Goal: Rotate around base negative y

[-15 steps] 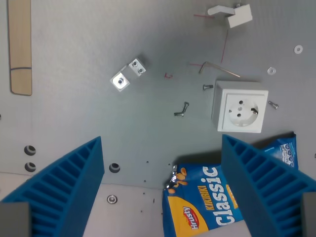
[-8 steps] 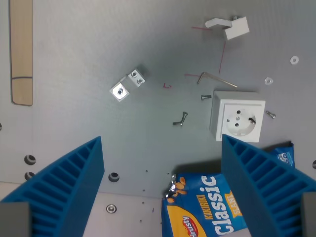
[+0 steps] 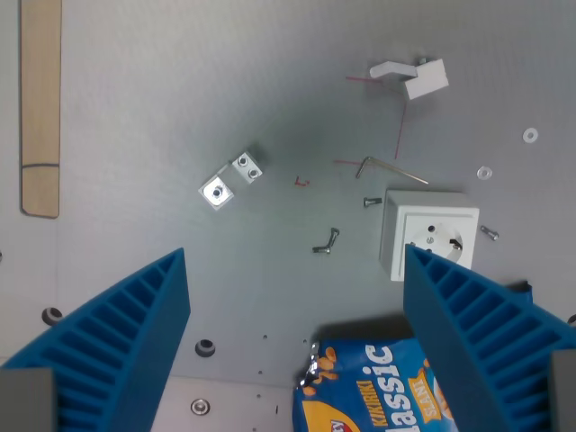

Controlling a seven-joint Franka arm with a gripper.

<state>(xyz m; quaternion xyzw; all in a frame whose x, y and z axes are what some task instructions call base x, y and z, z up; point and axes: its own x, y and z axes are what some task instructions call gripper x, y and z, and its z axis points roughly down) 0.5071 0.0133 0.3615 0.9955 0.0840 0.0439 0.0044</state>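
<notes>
Whole scene slid down the wrist view vs 1 s ago, so cam is tilting, things unmoved; rotation looks underway. Blue ribbed gripper [image 3: 292, 346] wide open, holding nothing. No task obj; white square socket [image 3: 425, 232] near table's right edge, blue-yellow snack bag [image 3: 373, 387] at bottom edge.

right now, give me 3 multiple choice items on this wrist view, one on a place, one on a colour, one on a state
1. Where does the wall socket lie?
A. at the wrist view's right, above the snack bag
B. at the wrist view's left edge
C. on the wooden strip

2. What colour are the fingers?
A. red
B. blue
C. white

3. What state is the gripper in?
A. shut on the socket
B. shut on the bag
C. open, holding nothing

Answers:
1 A, the socket sits right of centre with the bag just below it.
2 B, both ribbed fingers are blue.
3 C, the fingers stand wide apart with bare table between them.
</notes>
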